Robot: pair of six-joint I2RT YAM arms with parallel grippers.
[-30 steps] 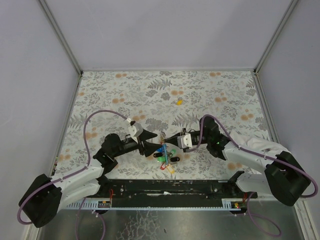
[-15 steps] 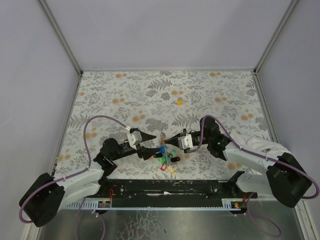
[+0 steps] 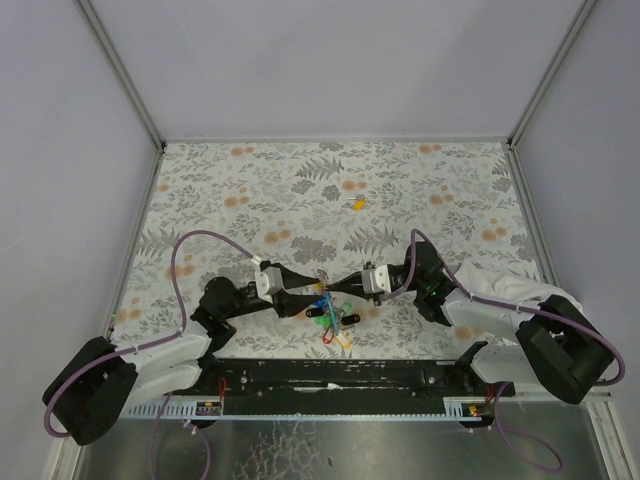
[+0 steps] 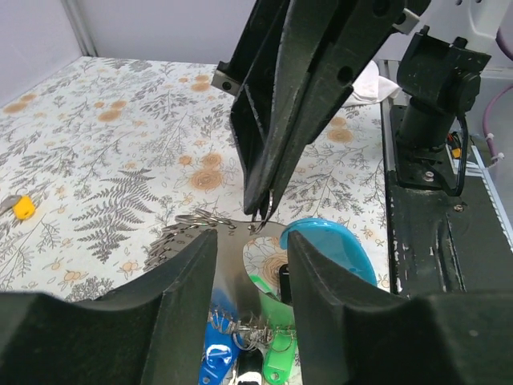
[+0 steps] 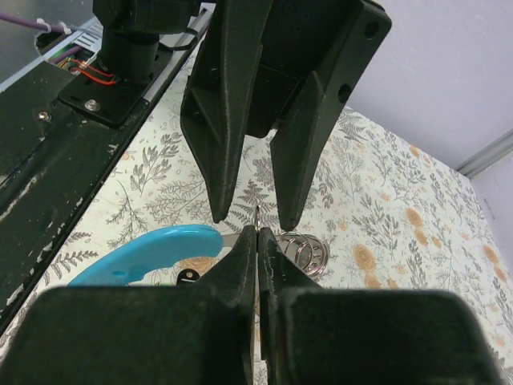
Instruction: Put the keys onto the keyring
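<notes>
The keys (image 3: 326, 312) hang in a bunch with blue (image 4: 215, 359) and green (image 4: 280, 358) heads showing. They dangle from the keyring, whose grey metal loop (image 4: 232, 265) has a curved blue part (image 4: 333, 245). My right gripper (image 3: 335, 287) is shut on the loop's thin top edge (image 5: 256, 215). My left gripper (image 4: 250, 245) faces it, open, with one finger on each side of the loop (image 5: 256, 215); its right finger stands apart from the metal. One loose yellow-headed key (image 3: 356, 203) lies far out on the table.
A stack of spare metal rings (image 4: 186, 228) hangs on the loop above the flowered tablecloth (image 3: 250, 190). The black base rail (image 4: 449, 241) runs along the near table edge. Purple cables (image 3: 200, 235) arch over both arms.
My left gripper has barely moved and its jaws have narrowed around the loop. The right gripper stays shut, almost in place.
</notes>
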